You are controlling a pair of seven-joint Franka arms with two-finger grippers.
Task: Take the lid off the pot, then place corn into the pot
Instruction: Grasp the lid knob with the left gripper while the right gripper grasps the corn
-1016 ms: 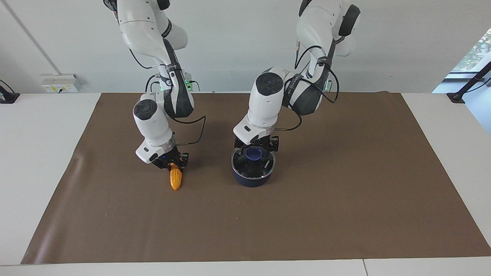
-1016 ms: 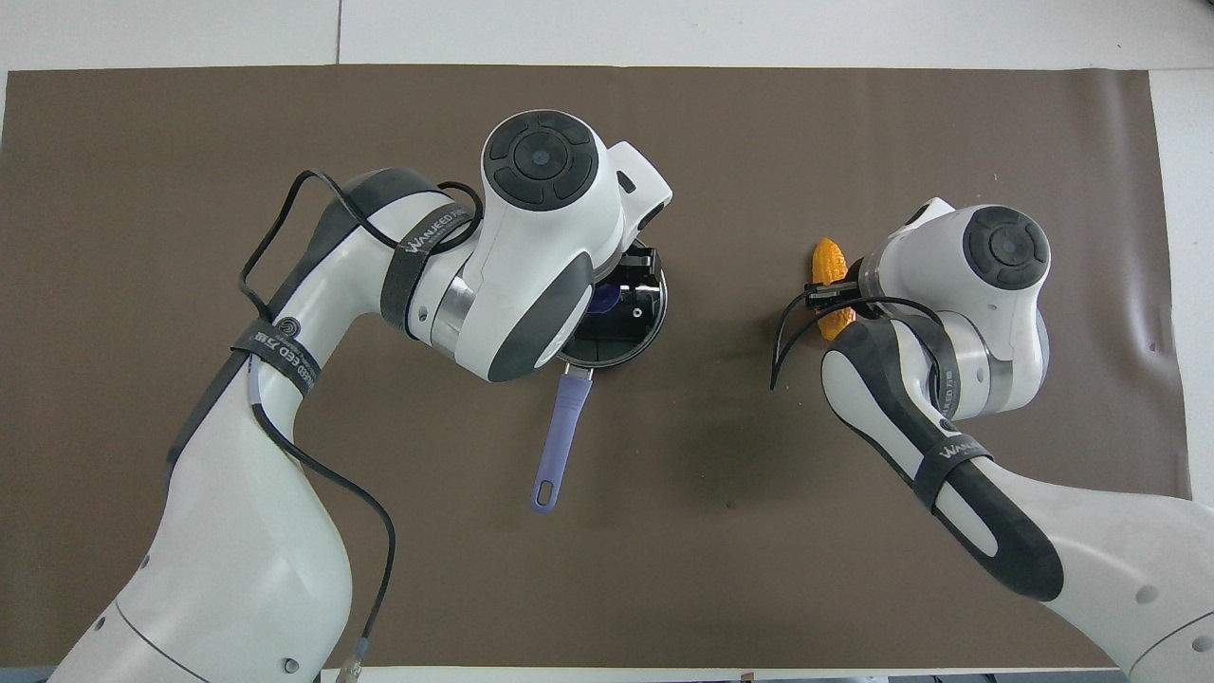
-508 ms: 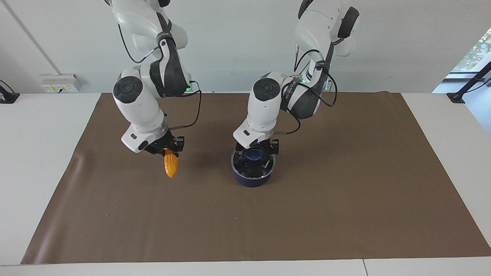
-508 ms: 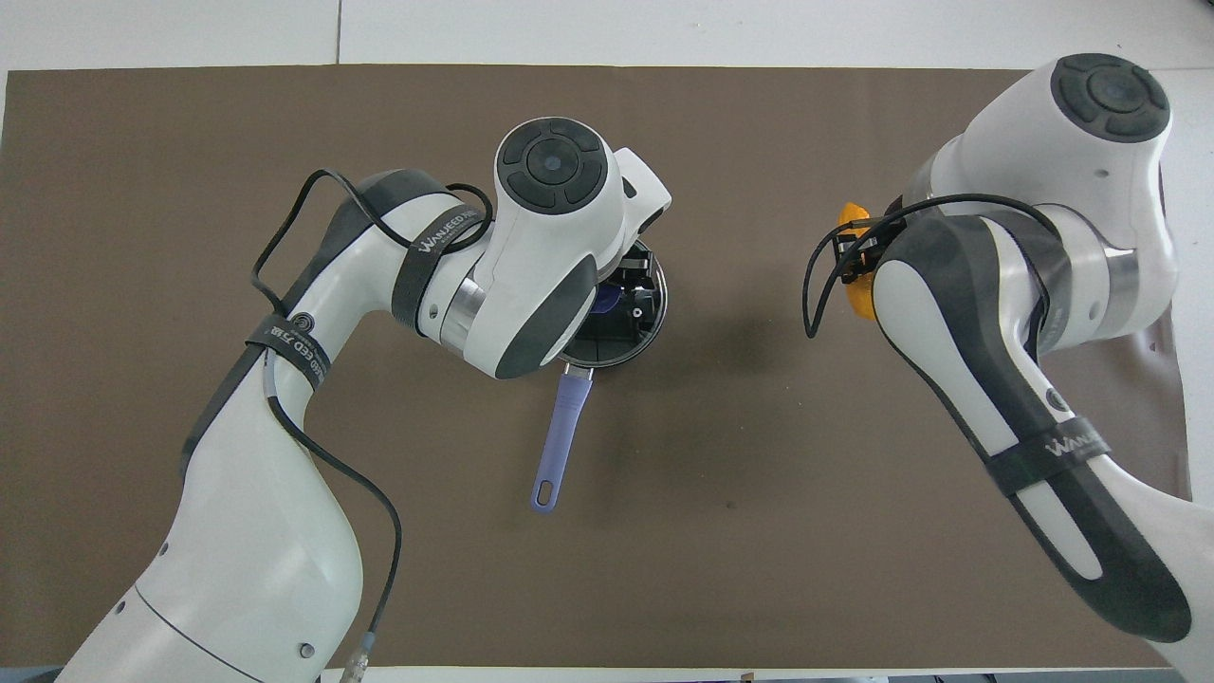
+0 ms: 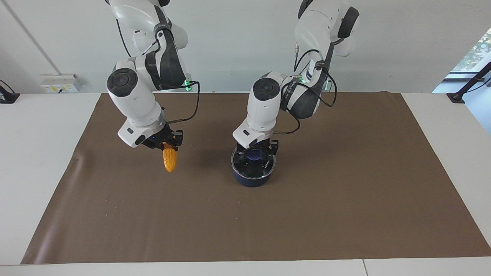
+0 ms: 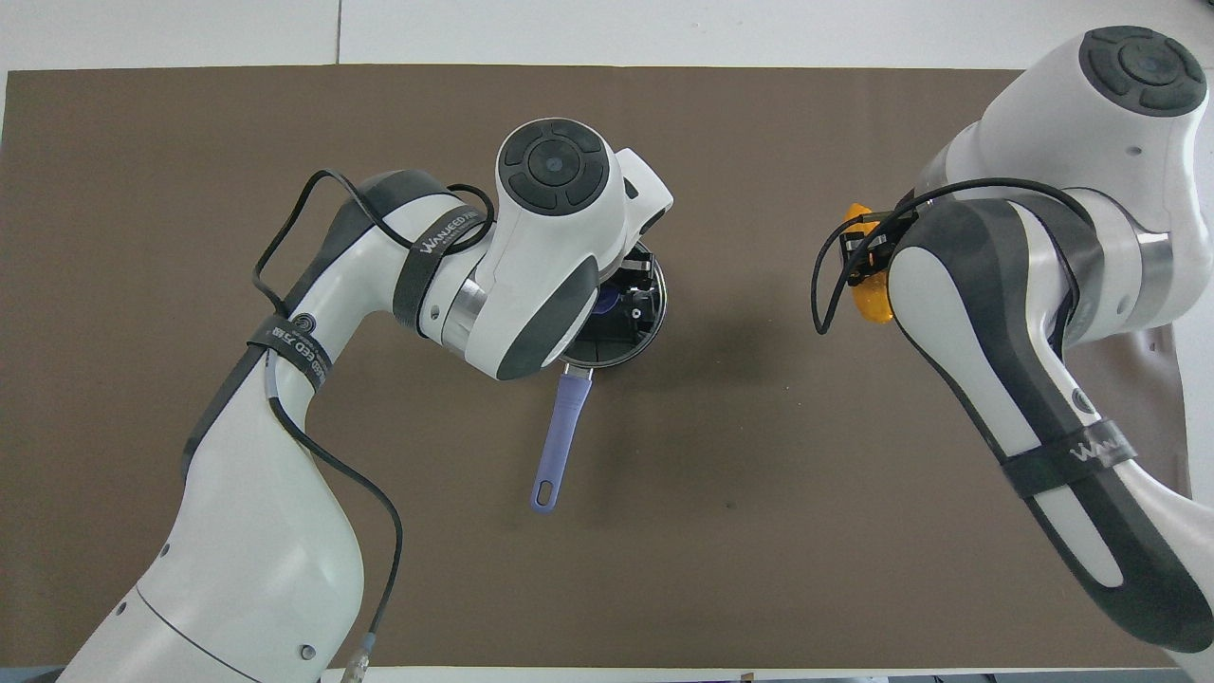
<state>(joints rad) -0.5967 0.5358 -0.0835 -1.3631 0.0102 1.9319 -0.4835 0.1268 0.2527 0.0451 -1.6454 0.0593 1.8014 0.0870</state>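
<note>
The dark blue pot [image 5: 251, 181] stands mid-table with the glass lid [image 5: 266, 168] on it; its light blue handle [image 6: 560, 432] points toward the robots. My left gripper [image 5: 254, 155] is down at the lid's blue knob [image 5: 254, 154]. My right gripper [image 5: 165, 145] is shut on the middle of the yellow-orange corn [image 5: 169, 161] and holds it in the air, about level, over the mat toward the right arm's end. In the overhead view the corn [image 6: 871, 302] peeks out from under the right arm.
A brown mat [image 5: 345, 199] covers most of the white table [image 5: 34, 153]. Nothing else lies on the mat.
My right gripper has lifted the corn off the mat and swung it slightly toward the right arm's end. My left gripper has settled lower onto the lid's knob. Pot and lid have not moved.
</note>
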